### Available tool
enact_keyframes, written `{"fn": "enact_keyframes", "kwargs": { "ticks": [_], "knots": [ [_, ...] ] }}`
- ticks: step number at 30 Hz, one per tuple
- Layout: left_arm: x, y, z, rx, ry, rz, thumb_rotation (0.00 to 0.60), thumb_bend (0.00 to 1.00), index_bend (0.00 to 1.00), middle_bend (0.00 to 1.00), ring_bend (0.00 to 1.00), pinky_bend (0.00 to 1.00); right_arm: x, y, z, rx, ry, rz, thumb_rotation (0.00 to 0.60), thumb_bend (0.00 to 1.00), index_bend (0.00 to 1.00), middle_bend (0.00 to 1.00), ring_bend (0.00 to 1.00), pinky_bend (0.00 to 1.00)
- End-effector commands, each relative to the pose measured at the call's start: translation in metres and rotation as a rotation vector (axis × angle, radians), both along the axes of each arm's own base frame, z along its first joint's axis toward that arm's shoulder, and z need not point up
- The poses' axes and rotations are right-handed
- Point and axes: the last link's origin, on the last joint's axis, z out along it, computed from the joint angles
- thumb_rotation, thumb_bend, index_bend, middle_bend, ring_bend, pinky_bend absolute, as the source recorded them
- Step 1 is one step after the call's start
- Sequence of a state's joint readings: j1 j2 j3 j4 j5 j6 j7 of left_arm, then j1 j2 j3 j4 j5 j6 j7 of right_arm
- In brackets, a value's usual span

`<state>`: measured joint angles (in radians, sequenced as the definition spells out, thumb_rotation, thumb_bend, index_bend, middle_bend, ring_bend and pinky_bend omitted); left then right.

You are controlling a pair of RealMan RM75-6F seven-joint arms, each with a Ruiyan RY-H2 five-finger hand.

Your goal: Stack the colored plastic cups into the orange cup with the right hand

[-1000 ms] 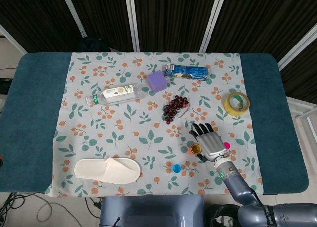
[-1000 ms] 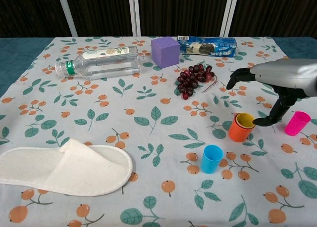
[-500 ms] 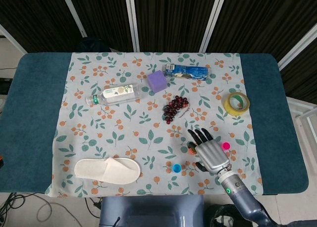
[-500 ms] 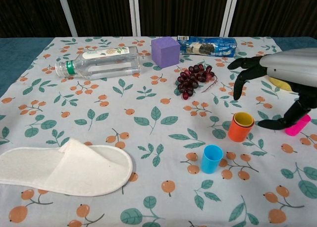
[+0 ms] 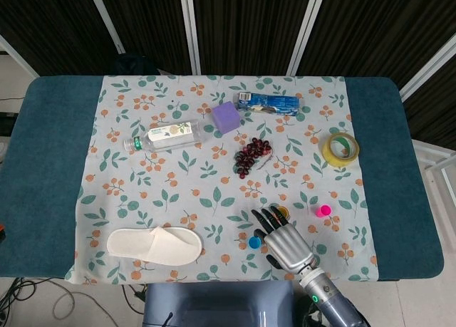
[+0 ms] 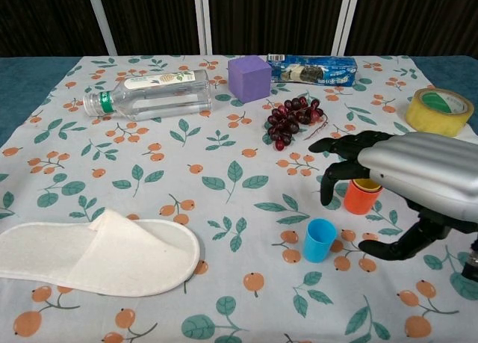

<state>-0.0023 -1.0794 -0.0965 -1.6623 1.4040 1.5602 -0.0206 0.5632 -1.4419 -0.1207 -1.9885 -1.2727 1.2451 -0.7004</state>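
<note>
The orange cup (image 6: 361,199) stands upright on the floral cloth with a yellow cup (image 6: 367,184) nested in it; in the head view only part of the two shows past my fingertips. A blue cup (image 6: 320,240) stands in front of it to the left, and it shows almost whole beside the hand. To the right, alone, stands a pink cup (image 5: 324,211); in the chest view the hand hides it. My right hand (image 5: 286,243) (image 6: 407,177) hovers with fingers spread, holding nothing, over the orange cup and just right of the blue one. The left hand is out of sight.
A white slipper (image 5: 154,246) lies at the front left. Farther back are a clear bottle on its side (image 5: 165,135), a purple cube (image 5: 226,117), dark grapes (image 5: 252,154) and a blue snack packet (image 5: 269,102). A yellow tape roll (image 5: 339,149) sits at the right.
My right hand has drawn back toward the table's front edge and to the left, away from the pink cup, and now covers the orange cup beside the blue one. No cup has moved.
</note>
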Motion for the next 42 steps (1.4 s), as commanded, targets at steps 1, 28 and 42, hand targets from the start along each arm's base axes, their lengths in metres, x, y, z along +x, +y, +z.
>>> {"fn": "enact_keyframes", "kwargs": {
  "ticks": [1,28,42],
  "knots": [
    [0.0,0.0,0.0,0.001,-0.001,0.0,0.6,0.82,0.1,0.0,0.0,0.1,0.003,-0.004,-0.009,-0.011,-0.003,-0.004,0.6,0.36,0.36,0.0,0.0,0.0],
    [-0.001,0.0,0.001,0.007,-0.001,0.006,0.6,0.82,0.1,0.0,0.0,0.1,0.006,-0.014,-0.032,0.009,-0.003,-0.03,0.6,0.36,0.4,0.0,0.0,0.0],
    [-0.001,0.001,0.001,0.006,0.002,0.007,0.6,0.82,0.1,0.0,0.0,0.1,0.002,-0.016,-0.037,0.011,-0.004,-0.044,0.6,0.36,0.44,0.0,0.0,0.0]
  ]
}}
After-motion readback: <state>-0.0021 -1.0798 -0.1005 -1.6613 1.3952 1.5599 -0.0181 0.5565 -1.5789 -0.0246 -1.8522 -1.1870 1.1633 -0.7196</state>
